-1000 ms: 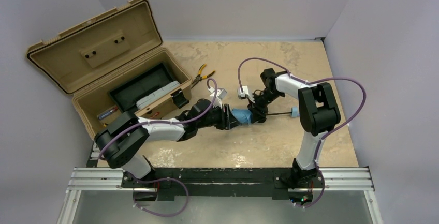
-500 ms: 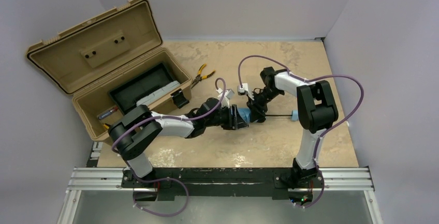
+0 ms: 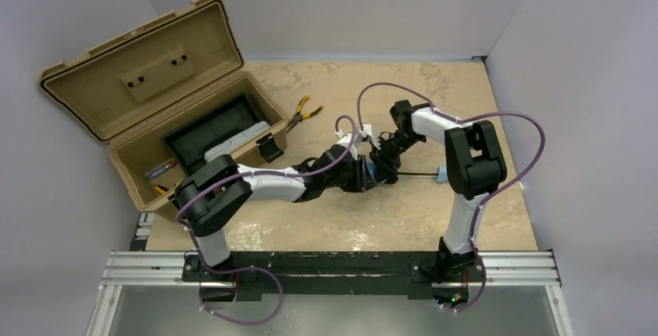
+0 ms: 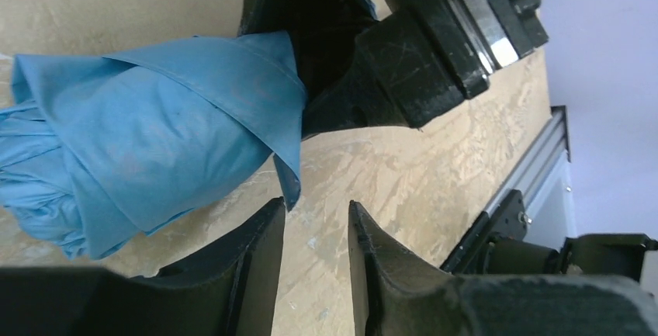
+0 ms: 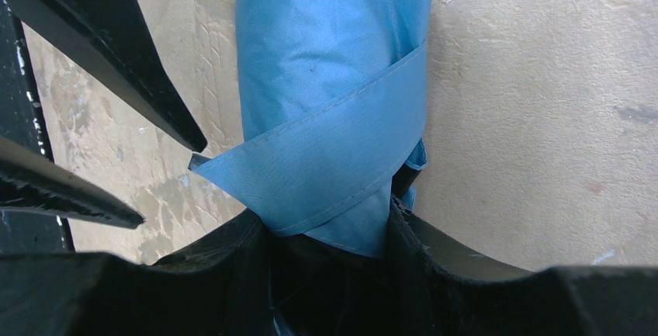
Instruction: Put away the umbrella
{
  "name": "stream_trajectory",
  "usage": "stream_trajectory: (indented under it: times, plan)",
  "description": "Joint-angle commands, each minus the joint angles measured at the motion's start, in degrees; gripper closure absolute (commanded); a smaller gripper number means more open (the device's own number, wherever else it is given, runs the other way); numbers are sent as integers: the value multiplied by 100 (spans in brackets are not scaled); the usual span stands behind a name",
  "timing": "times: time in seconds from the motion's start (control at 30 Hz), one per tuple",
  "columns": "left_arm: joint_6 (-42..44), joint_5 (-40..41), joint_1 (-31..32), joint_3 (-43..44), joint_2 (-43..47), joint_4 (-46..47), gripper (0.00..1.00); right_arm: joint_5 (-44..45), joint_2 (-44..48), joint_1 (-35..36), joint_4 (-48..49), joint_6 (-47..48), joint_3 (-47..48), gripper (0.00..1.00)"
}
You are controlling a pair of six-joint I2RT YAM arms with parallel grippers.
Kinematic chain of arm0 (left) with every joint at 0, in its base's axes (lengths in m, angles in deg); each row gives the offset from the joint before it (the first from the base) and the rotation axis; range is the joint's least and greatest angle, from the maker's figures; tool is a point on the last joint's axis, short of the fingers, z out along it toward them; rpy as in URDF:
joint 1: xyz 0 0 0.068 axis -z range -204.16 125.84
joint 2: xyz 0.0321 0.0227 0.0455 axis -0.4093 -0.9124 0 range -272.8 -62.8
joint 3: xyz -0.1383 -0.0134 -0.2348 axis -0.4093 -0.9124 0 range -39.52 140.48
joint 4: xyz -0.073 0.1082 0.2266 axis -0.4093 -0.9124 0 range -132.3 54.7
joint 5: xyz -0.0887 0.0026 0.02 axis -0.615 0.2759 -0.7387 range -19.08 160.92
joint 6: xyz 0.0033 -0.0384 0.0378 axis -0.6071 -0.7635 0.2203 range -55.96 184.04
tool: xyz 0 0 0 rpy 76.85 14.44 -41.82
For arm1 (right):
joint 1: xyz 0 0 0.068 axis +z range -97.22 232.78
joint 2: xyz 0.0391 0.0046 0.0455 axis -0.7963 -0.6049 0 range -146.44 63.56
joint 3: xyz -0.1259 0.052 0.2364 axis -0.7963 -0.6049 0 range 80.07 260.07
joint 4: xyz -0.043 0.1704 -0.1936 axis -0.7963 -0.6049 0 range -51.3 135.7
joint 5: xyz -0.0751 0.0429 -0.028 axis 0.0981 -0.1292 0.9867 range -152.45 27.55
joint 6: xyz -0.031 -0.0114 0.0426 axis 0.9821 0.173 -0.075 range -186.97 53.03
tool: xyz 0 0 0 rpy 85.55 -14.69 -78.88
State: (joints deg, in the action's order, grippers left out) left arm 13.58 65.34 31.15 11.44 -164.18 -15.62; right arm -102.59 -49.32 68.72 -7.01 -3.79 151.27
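Observation:
The umbrella [image 5: 326, 80] is a rolled sky-blue bundle lying on the tan table, with a fabric strap [image 5: 326, 167] wound around it. My right gripper [image 5: 330, 227] is shut on the bundle's end. In the top view only a sliver of the blue umbrella [image 3: 372, 169] shows between the two grippers; its thin black shaft [image 3: 415, 173] runs right to the small blue handle [image 3: 440, 172]. My left gripper [image 4: 316, 204] is open, with bare table between its fingers. Its left fingertip [image 4: 271, 216] sits just under a hanging blue flap of the umbrella [image 4: 147, 150].
An open tan toolbox [image 3: 128, 161] stands at the left with its lid raised, holding a black tray and small items. Yellow-handled pliers [image 3: 301, 112] lie on the table just right of it. Grey walls close in the table behind and on both sides.
My left arm has reached further right, up against the bundle, and now covers most of the blue in the top view. The right gripper has kept its hold on the umbrella.

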Motion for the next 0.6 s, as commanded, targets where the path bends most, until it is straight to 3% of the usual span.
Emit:
stream_trajectory:
  times: [0.0,0.3,0.57]
  plan:
    - [179,754,97,434,-88,-817,68,1312,-781,93,-73,-78,-512,92]
    - [294,1138,138,858,-374,-1179,73,1307,-780,91,-64,-41,-574,91]
    - [383,1256,139,1229,-709,-1488,87,1337,-760,93,-47,-42,-581,92]
